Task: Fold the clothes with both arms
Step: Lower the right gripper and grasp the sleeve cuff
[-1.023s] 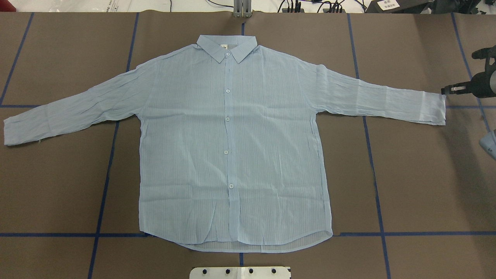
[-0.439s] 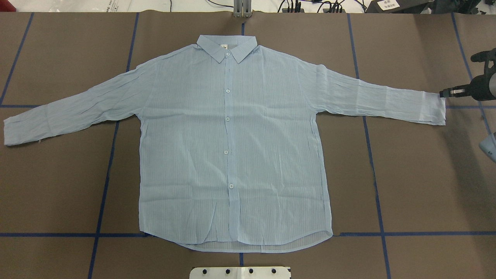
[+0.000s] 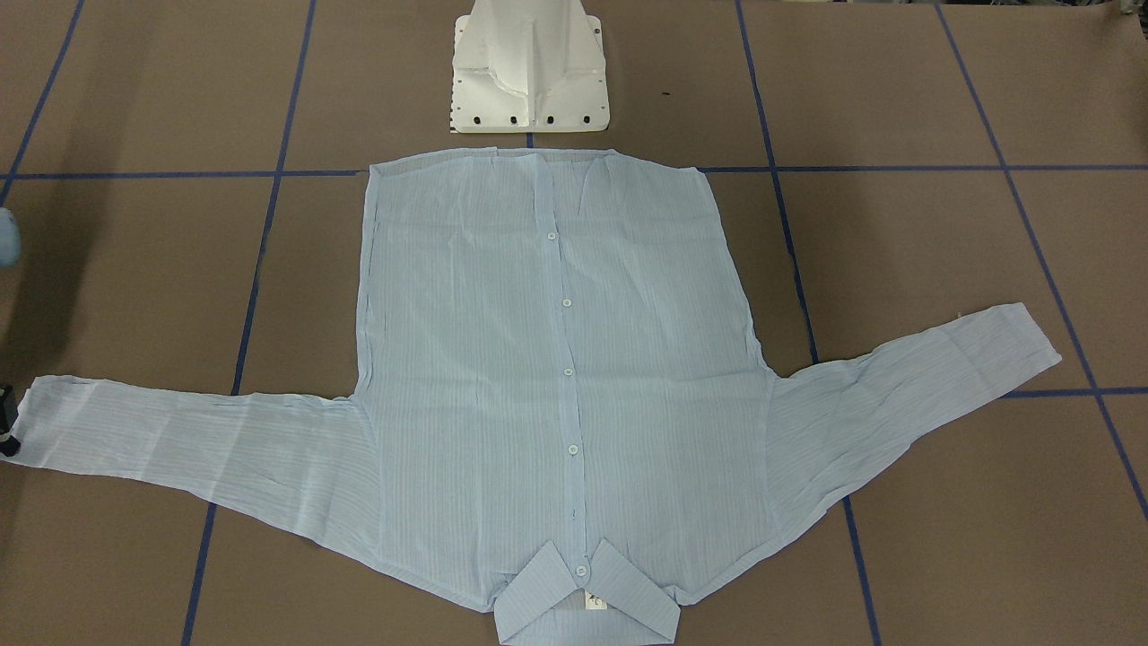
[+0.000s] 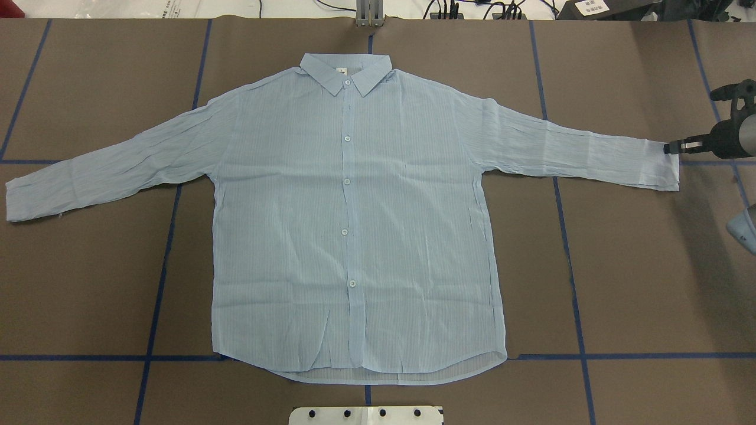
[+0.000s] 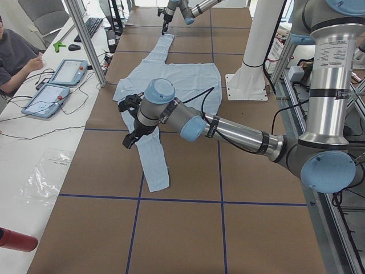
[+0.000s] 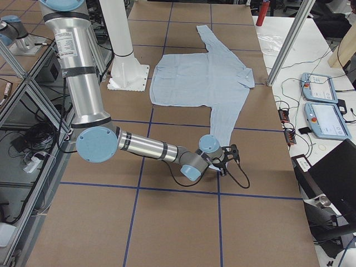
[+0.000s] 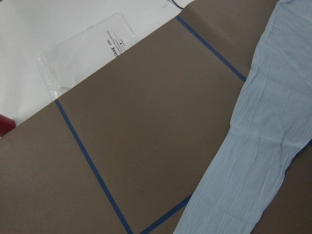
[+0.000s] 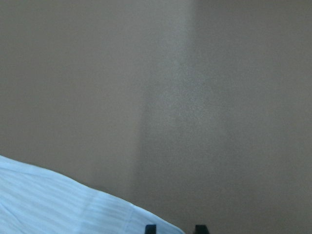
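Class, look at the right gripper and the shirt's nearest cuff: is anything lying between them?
Nothing visible. The right gripper is at the edge of the cuff of the shirt, with no object between them.

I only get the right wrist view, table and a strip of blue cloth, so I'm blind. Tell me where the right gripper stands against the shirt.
Observer: In the overhead view the right gripper is at the far corner of the cuff of the shirt, on the robot's right; contact I cannot confirm.
Operator: Report how the shirt lies.
Observer: Flat, front up, buttoned, sleeves spread sideways, collar away from the robot.
Operator: Now the left arm.
Observer: The exterior left view shows the left gripper held up beside the other sleeve; open or shut I cannot tell.
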`<act>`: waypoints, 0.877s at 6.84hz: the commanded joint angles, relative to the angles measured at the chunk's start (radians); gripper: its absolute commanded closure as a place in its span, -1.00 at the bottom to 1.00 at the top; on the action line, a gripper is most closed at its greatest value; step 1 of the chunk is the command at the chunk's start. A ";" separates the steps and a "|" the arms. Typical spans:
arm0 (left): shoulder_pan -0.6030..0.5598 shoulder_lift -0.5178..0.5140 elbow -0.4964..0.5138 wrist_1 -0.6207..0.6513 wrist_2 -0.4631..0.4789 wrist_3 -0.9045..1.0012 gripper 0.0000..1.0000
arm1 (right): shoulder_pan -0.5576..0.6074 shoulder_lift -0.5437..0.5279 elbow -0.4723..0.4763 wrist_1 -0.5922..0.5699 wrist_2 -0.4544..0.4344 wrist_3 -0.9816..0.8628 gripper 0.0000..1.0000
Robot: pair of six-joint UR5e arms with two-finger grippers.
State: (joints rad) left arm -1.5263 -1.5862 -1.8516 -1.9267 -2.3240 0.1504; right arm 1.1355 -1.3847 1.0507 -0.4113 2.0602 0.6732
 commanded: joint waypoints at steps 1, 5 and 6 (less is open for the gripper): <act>0.000 0.000 0.003 0.000 0.000 0.000 -1.00 | -0.002 -0.010 0.002 0.002 0.000 0.000 0.65; 0.000 0.000 0.005 -0.002 0.000 0.000 -1.00 | 0.000 -0.010 0.069 -0.004 0.020 0.032 1.00; 0.000 0.000 0.008 -0.002 0.000 0.000 -1.00 | 0.001 -0.004 0.122 -0.021 0.049 0.099 1.00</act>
State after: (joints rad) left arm -1.5263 -1.5862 -1.8464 -1.9281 -2.3240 0.1505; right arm 1.1355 -1.3930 1.1175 -0.4184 2.0819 0.7153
